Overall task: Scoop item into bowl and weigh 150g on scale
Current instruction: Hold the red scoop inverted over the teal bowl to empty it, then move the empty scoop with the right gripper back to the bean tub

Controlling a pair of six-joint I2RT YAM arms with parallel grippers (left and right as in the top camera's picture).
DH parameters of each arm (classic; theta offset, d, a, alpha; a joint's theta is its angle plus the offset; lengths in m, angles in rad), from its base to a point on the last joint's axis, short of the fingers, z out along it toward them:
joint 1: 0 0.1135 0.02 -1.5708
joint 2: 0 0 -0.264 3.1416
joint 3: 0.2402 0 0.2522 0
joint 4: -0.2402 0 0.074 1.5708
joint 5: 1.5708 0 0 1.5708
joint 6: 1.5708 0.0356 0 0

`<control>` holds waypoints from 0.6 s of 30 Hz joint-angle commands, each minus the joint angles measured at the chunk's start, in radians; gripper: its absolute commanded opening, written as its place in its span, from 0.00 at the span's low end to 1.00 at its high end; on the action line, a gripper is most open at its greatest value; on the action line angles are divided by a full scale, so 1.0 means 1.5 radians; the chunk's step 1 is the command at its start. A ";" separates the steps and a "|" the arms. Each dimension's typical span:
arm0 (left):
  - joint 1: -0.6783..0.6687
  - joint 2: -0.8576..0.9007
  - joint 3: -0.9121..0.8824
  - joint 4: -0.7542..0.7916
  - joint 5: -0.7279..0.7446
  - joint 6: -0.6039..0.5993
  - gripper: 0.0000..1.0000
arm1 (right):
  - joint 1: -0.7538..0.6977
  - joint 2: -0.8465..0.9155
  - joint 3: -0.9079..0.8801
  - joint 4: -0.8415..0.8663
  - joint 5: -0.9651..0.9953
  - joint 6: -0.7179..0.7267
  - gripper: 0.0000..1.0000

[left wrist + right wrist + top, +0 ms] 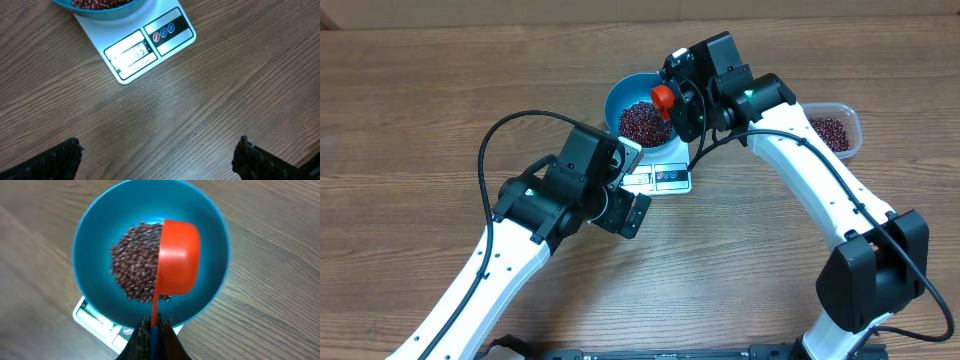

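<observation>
The right end effector (152, 330) grips the red scoop (177, 257) tipped over the bowl (90, 245) on the scale (150, 45) to dump beans (132, 267); the left end effector (160, 155) stands wide, empty.

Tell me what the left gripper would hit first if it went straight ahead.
The left gripper would probably meet bare table, just short of the scale; depth is unclear.
</observation>
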 commanded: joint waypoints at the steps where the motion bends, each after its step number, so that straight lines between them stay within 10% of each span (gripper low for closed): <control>1: -0.003 -0.002 0.002 0.001 0.009 0.001 1.00 | 0.005 -0.026 0.020 -0.010 -0.075 -0.060 0.04; 18: -0.003 -0.002 0.002 0.001 0.009 0.001 1.00 | 0.003 -0.029 0.020 0.026 0.011 0.067 0.04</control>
